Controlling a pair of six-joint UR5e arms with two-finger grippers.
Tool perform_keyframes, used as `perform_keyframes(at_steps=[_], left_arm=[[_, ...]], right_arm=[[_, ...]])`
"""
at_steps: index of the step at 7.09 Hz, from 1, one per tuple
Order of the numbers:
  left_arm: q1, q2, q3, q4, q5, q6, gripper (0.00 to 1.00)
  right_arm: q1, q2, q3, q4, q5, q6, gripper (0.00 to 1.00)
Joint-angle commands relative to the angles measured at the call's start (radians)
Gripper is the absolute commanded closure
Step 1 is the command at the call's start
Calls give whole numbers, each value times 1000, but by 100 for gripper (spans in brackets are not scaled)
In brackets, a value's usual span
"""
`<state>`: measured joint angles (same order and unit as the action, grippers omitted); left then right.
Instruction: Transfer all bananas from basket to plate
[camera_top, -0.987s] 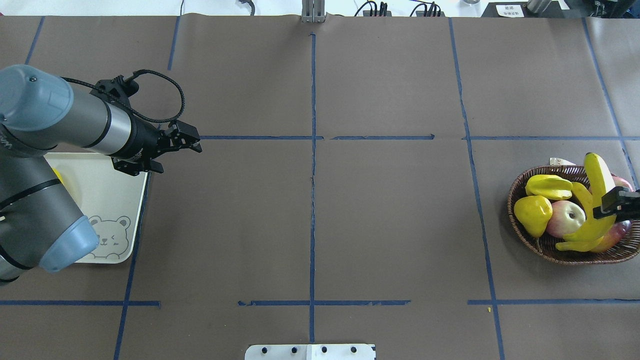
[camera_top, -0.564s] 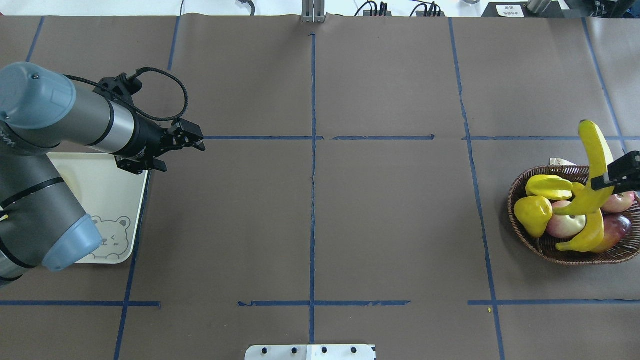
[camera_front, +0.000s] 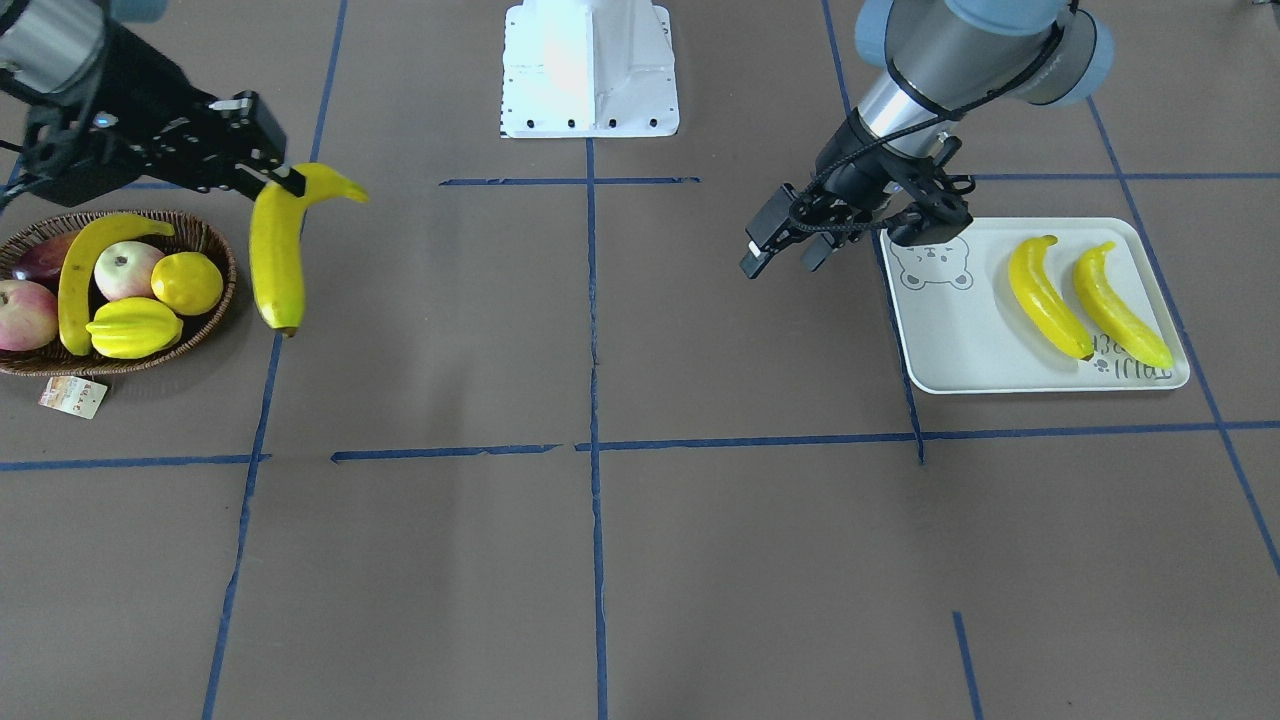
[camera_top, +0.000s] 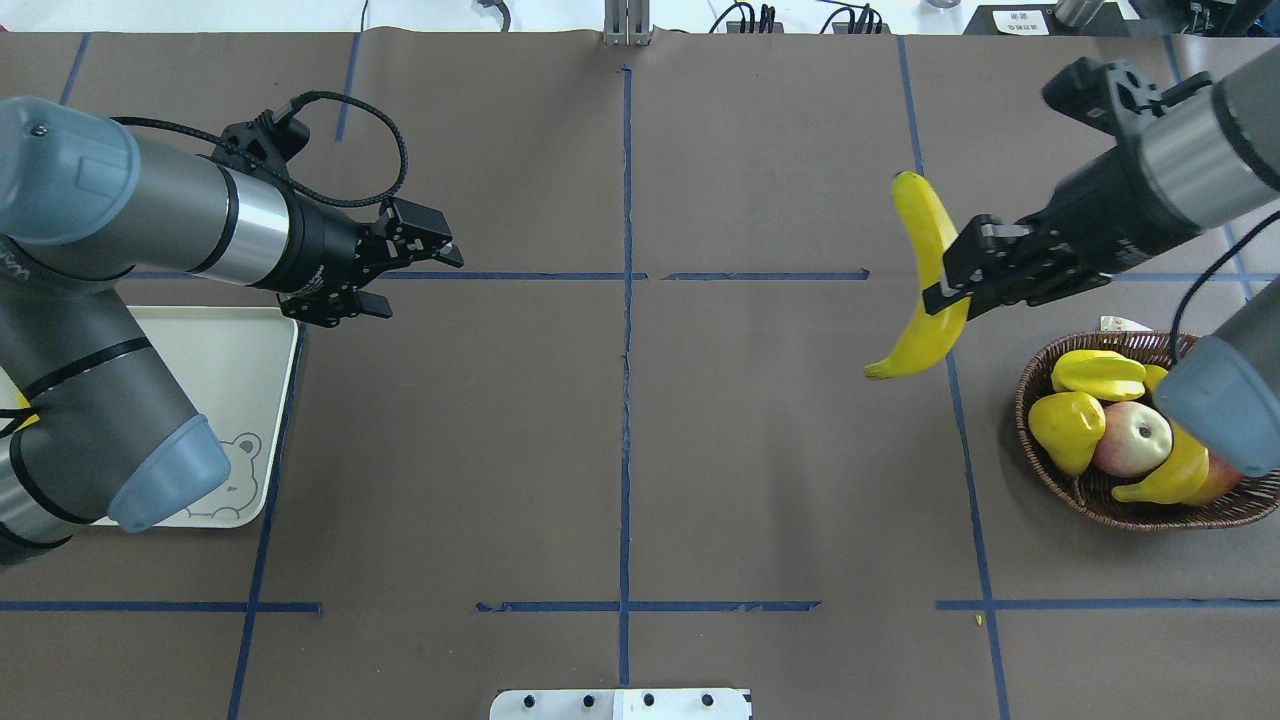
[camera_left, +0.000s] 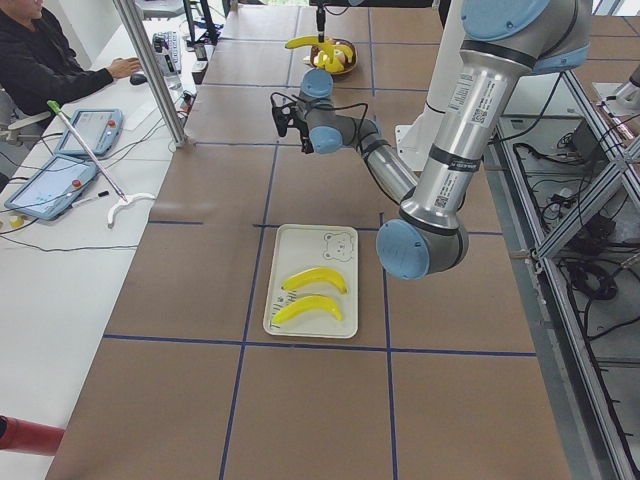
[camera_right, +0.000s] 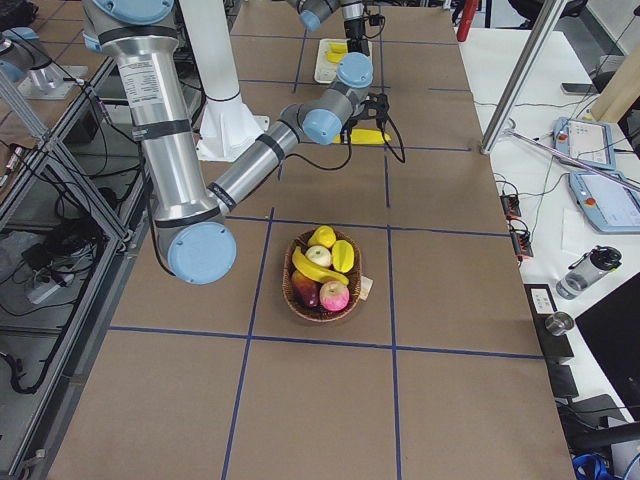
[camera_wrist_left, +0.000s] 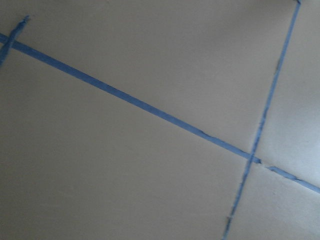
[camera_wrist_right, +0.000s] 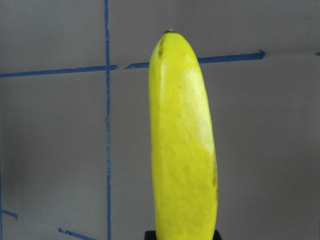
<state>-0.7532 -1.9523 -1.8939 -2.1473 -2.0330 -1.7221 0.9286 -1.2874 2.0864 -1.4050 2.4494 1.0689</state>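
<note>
While right tool (camera_top: 948, 282) grips banana (camera_top: 922, 220), plate (camera_front: 950, 330) lettering (camera_front: 1128, 370) illegible.

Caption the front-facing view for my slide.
Right hand holds a banana beside the basket; two bananas lie on the plate, near the open left hand.

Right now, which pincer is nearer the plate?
Left. The left pincer hovers just beside the plate; the right pincer holds a banana across the table, by the basket.

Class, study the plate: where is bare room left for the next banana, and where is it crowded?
The plate is bare from the bear drawing across to the two bananas. Their half is crowded, and the basket is packed with fruit.
</note>
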Motion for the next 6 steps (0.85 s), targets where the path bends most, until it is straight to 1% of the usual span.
perform_keyframes(at_steps=[1, 2, 4, 6], left_arm=[[0, -7, 42, -277, 2, -141, 1], [2, -13, 39, -305, 0, -165, 1], [43, -58, 42, -307, 2, -186, 1], [121, -102, 44, -306, 43, -198, 1]], right_arm=[[-187, 146, 0, -5, -146, 139, 100], [-270, 166, 3, 3, -221, 176, 100], [-356, 197, 1, 3, -289, 184, 100], [-418, 232, -3, 3, -364, 184, 100]])
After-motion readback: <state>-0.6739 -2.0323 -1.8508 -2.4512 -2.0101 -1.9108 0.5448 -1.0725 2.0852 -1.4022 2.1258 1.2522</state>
